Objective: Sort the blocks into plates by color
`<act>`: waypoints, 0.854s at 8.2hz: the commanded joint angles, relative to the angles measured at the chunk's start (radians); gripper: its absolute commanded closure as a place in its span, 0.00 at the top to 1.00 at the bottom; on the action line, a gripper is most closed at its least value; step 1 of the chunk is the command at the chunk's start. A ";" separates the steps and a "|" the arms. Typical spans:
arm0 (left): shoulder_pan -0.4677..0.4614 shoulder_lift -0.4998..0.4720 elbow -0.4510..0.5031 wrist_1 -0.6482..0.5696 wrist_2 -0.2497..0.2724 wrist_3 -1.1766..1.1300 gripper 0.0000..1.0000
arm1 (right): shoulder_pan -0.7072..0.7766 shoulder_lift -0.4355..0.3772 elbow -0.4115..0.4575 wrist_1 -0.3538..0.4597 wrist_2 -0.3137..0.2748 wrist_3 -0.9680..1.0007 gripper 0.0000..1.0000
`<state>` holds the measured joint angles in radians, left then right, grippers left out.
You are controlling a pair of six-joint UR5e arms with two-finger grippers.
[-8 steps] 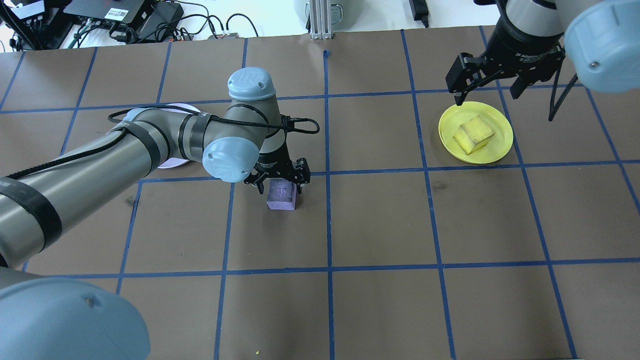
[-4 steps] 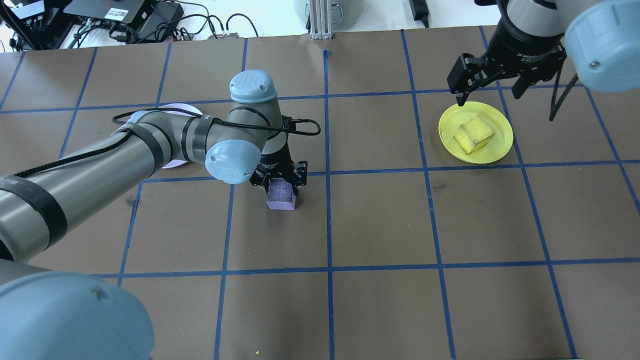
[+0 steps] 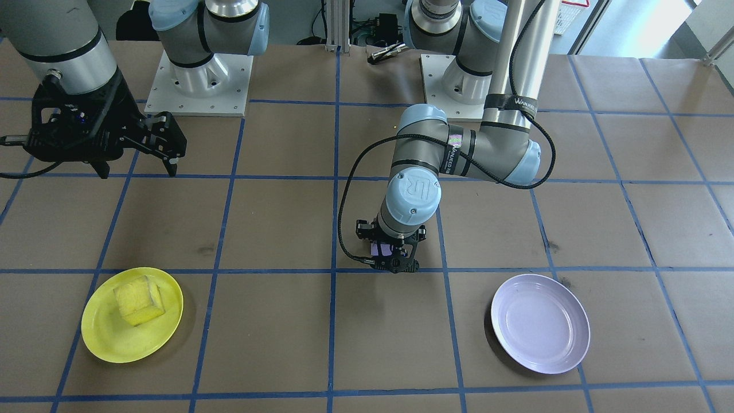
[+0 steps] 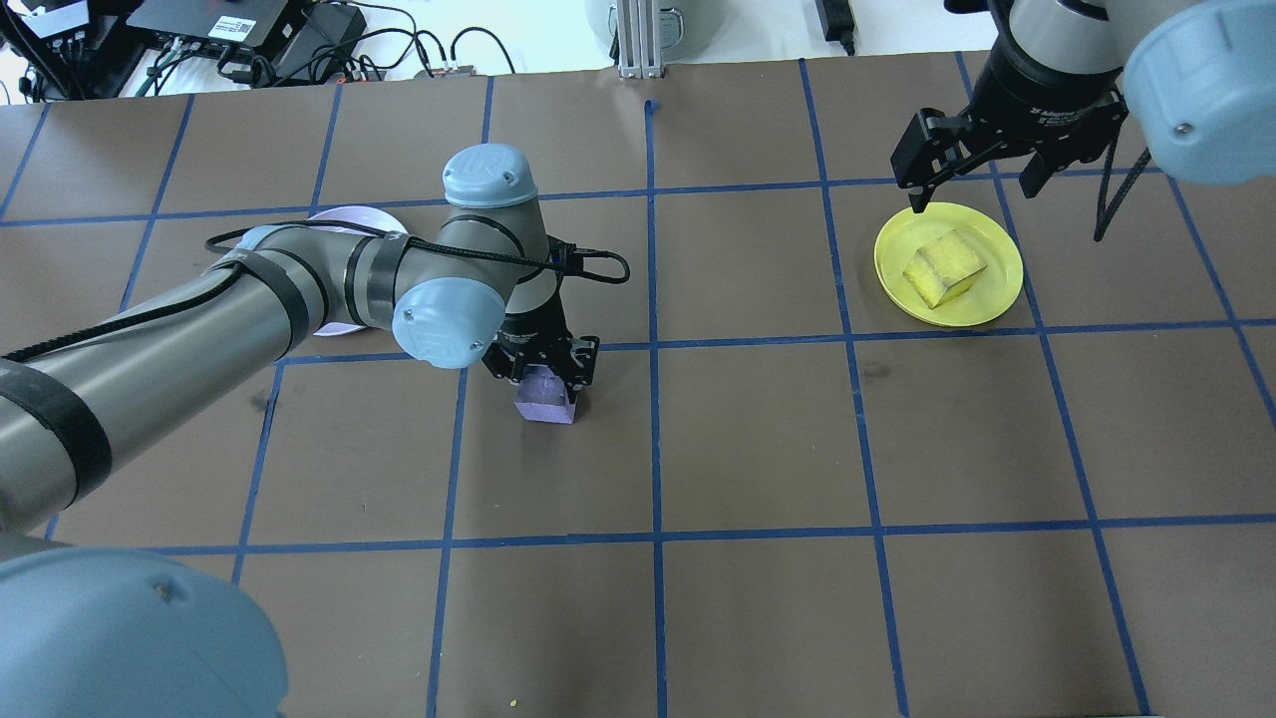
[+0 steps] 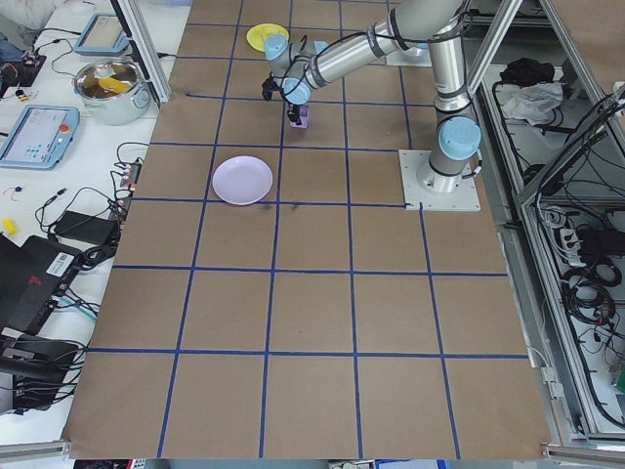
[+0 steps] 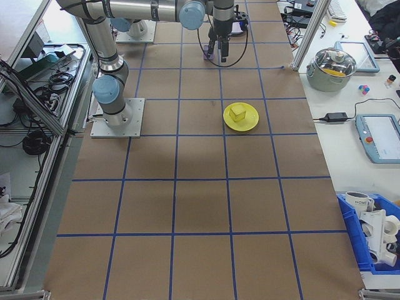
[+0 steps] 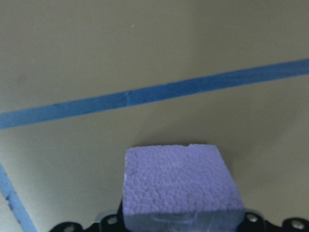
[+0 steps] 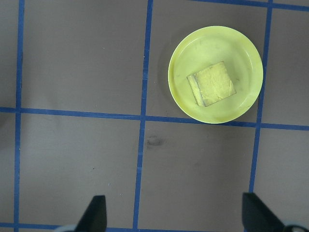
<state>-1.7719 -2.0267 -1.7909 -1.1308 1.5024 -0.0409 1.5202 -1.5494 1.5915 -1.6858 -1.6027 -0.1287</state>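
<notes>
The purple block (image 4: 544, 401) is held between the fingers of my left gripper (image 4: 543, 384), which is shut on it near the table's middle. The left wrist view shows the purple block (image 7: 181, 186) close up over brown paper and a blue tape line. The lavender plate (image 3: 539, 324) lies empty to that gripper's side and is partly hidden under my left arm in the overhead view. The yellow block (image 4: 943, 267) rests in the yellow plate (image 4: 997, 291). My right gripper (image 4: 972, 189) hangs open above that plate's far rim, holding nothing.
Brown paper with a blue tape grid covers the table (image 4: 758, 449). Both arm bases (image 3: 198, 86) stand on white plates at the robot's side. Cables and electronics (image 4: 249, 40) lie beyond the far edge. A pot (image 6: 336, 67) and tablets sit on a side bench.
My left gripper's fingers have closed in on the purple block, and gripper and block have shifted a little to the left. The right gripper has barely moved.
</notes>
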 commanded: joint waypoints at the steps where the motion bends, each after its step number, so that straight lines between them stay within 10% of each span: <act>1: 0.103 0.032 0.040 -0.200 0.013 0.052 0.16 | 0.000 0.002 0.001 0.000 0.003 0.000 1.00; 5: 0.216 -0.041 0.440 -0.478 0.163 0.192 0.17 | -0.002 0.002 0.004 0.001 0.003 0.000 1.00; 7: 0.331 -0.102 0.531 -0.448 0.156 0.211 0.17 | -0.003 0.002 0.005 0.001 0.003 0.000 1.00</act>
<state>-1.5371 -2.0758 -1.3580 -1.5829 1.6564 0.1452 1.5182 -1.5479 1.5946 -1.6844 -1.5999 -0.1286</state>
